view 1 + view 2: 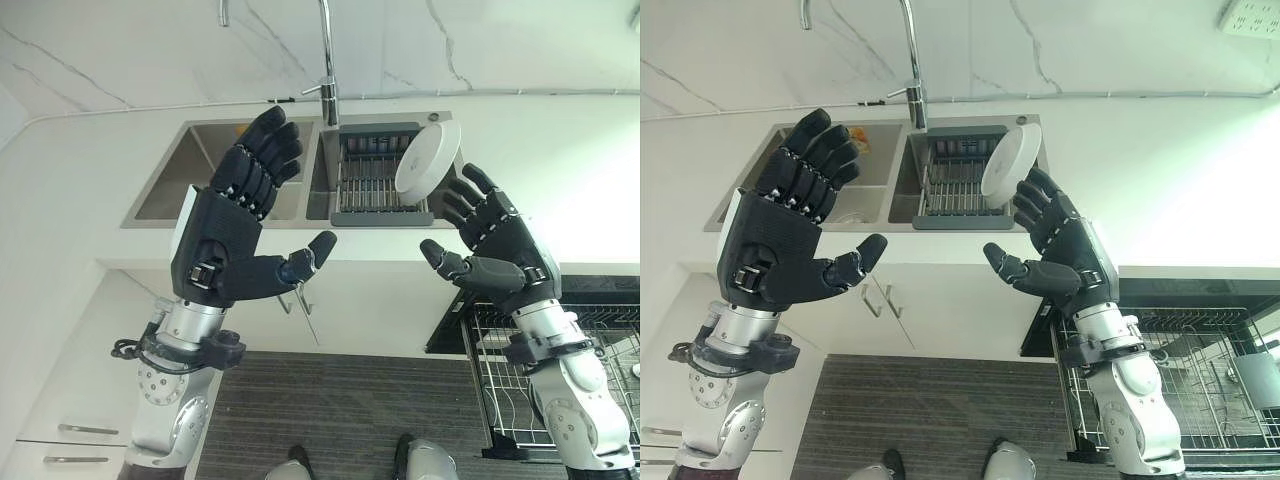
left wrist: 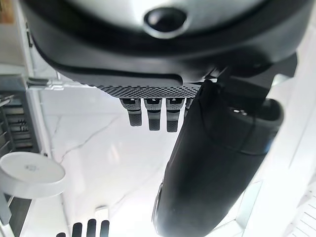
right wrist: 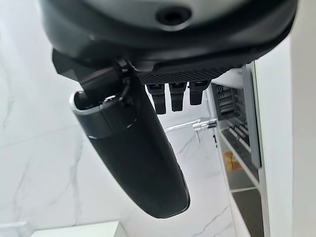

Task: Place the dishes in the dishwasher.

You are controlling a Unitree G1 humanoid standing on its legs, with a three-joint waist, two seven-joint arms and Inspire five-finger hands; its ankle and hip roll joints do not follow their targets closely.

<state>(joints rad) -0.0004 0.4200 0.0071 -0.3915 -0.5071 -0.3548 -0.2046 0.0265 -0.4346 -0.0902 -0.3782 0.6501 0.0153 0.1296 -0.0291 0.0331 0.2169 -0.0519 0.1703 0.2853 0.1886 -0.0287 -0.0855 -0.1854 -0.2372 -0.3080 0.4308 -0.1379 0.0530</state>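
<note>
A round white plate (image 1: pixel 428 155) stands tilted on edge against the right side of the dark drying rack (image 1: pixel 372 180) in the right sink basin; it also appears in the left wrist view as the plate (image 2: pixel 30 174). My right hand (image 1: pixel 500 250) is raised in front of the counter, open with fingers spread, its fingertips just below the plate and holding nothing. My left hand (image 1: pixel 225 235) is raised over the left basin (image 1: pixel 170 190), open and holding nothing. The dishwasher's wire rack (image 1: pixel 1200 380) is pulled out at the lower right.
A tall chrome faucet (image 1: pixel 327 60) rises between the two basins. A yellow item (image 1: pixel 858 138) lies at the back of the left basin. A grey cutlery basket (image 1: pixel 1260 375) sits in the dishwasher rack. White cabinets with bar handles (image 1: pixel 75 430) stand at the lower left.
</note>
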